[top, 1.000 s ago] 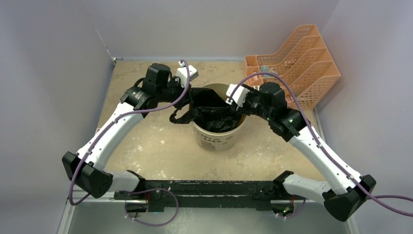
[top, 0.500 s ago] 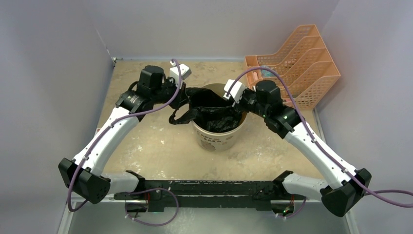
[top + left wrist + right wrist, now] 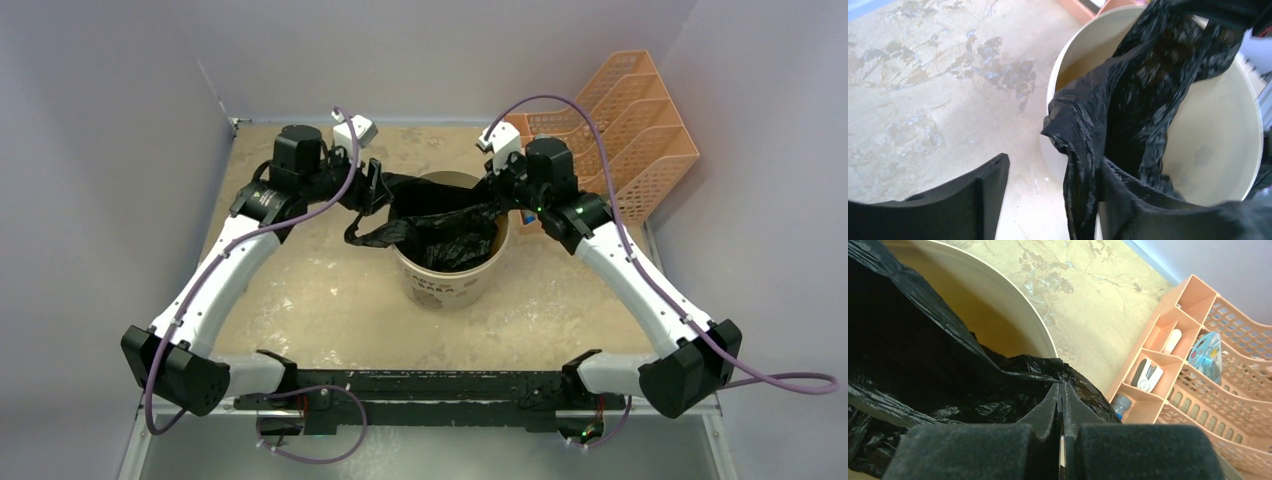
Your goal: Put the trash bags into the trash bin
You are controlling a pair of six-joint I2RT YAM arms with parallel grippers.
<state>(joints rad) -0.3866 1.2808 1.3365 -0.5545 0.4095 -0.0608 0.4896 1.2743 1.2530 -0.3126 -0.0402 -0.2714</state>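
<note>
The cream trash bin (image 3: 452, 285) stands mid-table with the black trash bag (image 3: 440, 225) partly inside it. Part of the bag spills over the bin's left rim, a loop (image 3: 365, 235) hanging outside. My left gripper (image 3: 374, 190) sits at that left rim. In the left wrist view it (image 3: 1054, 165) is open, and a strand of bag (image 3: 1083, 165) hangs between the fingers against the right finger (image 3: 1148, 210). My right gripper (image 3: 500, 197) is at the far right rim. In the right wrist view it (image 3: 1062, 385) is shut on a pinch of the bag's film (image 3: 923, 365), above the bin rim (image 3: 1013, 295).
An orange mesh desk organiser (image 3: 610, 130) stands at the back right, close behind the right wrist, with small items in its compartments (image 3: 1148, 375). Grey walls enclose the table on the left, back and right. Sandy tabletop (image 3: 923, 100) lies left of the bin.
The left gripper has opened, with a strand of the bag still between its fingers. The right gripper has shut on the bag's edge and pulled it toward the far right rim.
</note>
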